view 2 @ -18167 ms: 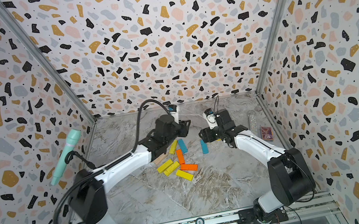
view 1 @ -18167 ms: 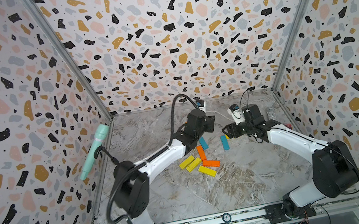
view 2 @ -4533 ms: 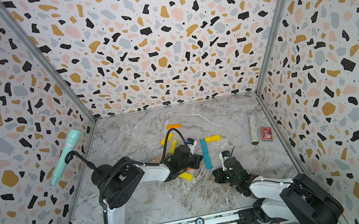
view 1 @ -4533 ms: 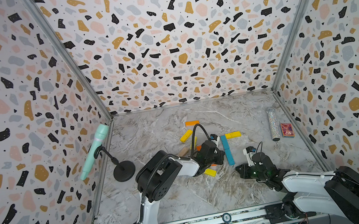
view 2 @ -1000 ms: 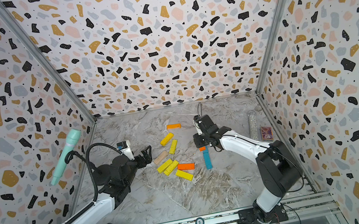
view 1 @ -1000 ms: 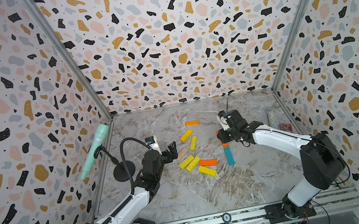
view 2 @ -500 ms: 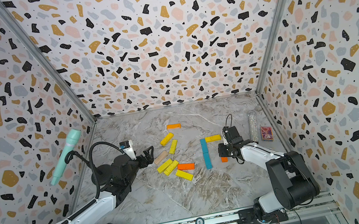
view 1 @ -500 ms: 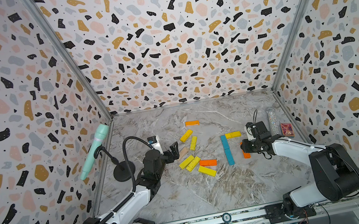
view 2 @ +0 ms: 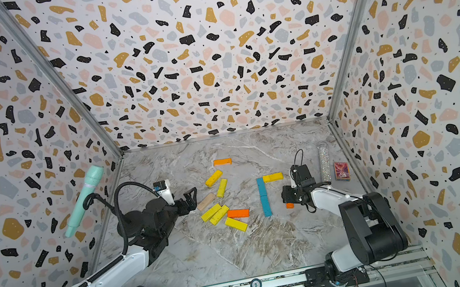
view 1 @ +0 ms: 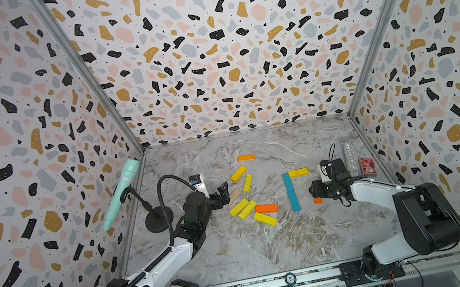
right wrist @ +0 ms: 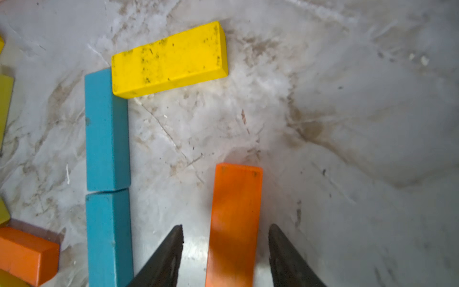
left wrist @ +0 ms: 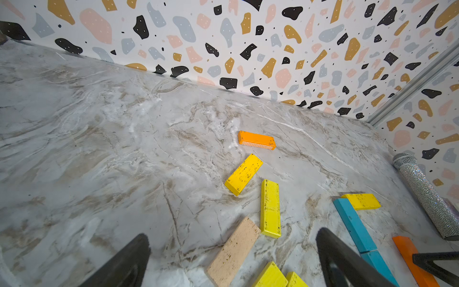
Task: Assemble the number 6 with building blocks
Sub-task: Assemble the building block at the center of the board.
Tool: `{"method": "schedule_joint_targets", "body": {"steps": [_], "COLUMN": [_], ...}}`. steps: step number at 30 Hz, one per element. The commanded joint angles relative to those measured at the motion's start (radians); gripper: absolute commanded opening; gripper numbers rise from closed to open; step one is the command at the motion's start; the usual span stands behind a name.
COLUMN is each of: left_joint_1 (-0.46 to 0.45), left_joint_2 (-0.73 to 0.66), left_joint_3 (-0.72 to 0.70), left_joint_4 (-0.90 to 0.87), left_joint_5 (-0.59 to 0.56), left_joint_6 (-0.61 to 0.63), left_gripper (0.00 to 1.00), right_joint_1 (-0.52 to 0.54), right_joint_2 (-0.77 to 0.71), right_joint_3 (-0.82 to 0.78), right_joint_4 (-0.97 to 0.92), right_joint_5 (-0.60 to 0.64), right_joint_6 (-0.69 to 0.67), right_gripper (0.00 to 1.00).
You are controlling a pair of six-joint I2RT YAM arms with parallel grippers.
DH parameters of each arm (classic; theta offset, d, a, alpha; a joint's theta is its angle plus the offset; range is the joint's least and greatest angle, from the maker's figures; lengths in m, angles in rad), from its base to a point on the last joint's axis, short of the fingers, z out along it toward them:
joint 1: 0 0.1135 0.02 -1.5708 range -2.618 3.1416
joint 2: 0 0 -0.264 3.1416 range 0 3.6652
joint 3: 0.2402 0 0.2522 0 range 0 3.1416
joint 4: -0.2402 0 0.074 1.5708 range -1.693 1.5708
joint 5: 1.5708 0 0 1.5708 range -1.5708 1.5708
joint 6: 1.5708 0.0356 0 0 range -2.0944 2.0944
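Orange blk (right wrist: 236, 211): lies flat, parallel to teal column (right wrist: 106, 129), apart from it, on yellow cap's side; judged the 6's lower loop wall.
Yellow cap (right wrist: 169, 59): butts teal column's far end at right angle = top bar.
R gripper (right wrist: 226, 225): fingers spread either side of orange blk, gap each side, no pinch; blk rests on its own.
L gripper (left wrist: 232, 233): fingers wide apart, nothing between; hangs by beige blk (left wrist: 233, 251) on teal column's opposite side, prob next pick.
Spare blks (view 1: 250, 209): loose heap, same opposite side.
R wrist view: shows the finger gaps; in a top view orange blk (view 1: 317, 200) mostly hidden under gripper.
Top views: whole layout; mid + bottom bars missing.
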Motion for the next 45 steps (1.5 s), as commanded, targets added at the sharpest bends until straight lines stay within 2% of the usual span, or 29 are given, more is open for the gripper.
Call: {"method": "schedule_joint_targets", "body": {"steps": [1, 7, 18, 37, 39, 43, 45], "left_joint_1": [0.005, 0.005, 0.005, -0.014, -0.026, -0.051, -0.065], "left_joint_2": [-0.014, -0.010, -0.007, 0.046, 0.058, 0.103, 0.130], "left_joint_3": [-0.009, -0.009, -0.009, 0.002, 0.008, 0.031, 0.055], "left_joint_4": [0.041, 0.040, 0.037, 0.068, 0.071, 0.086, 0.079], "left_joint_5": [0.003, 0.010, 0.012, 0.066, 0.082, 0.121, 0.145], "left_joint_6": [0.012, 0.013, 0.015, 0.029, 0.034, 0.013, -0.002], "left_gripper": [1.00, 0.99, 0.99, 1.00, 0.90, 0.63, 0.45], "right_joint_1": [0.005, 0.067, 0.115, 0.115, 0.116, 0.115, 0.110], "right_joint_2": [-0.082, -0.132, -0.038, 0.047, 0.048, 0.023, -0.006], "right_joint_3": [-0.046, -0.102, -0.058, -0.005, 0.000, 0.010, 0.008], "right_joint_4": [-0.016, 0.000, 0.108, 0.222, 0.228, 0.211, 0.186], "right_joint_5": [-0.059, -0.064, -0.098, -0.103, -0.108, -0.103, -0.091], "right_joint_6": [0.038, 0.102, 0.131, 0.153, 0.154, 0.148, 0.141], "right_gripper": [0.57, 0.57, 0.57, 0.55, 0.55, 0.55, 0.55]}}
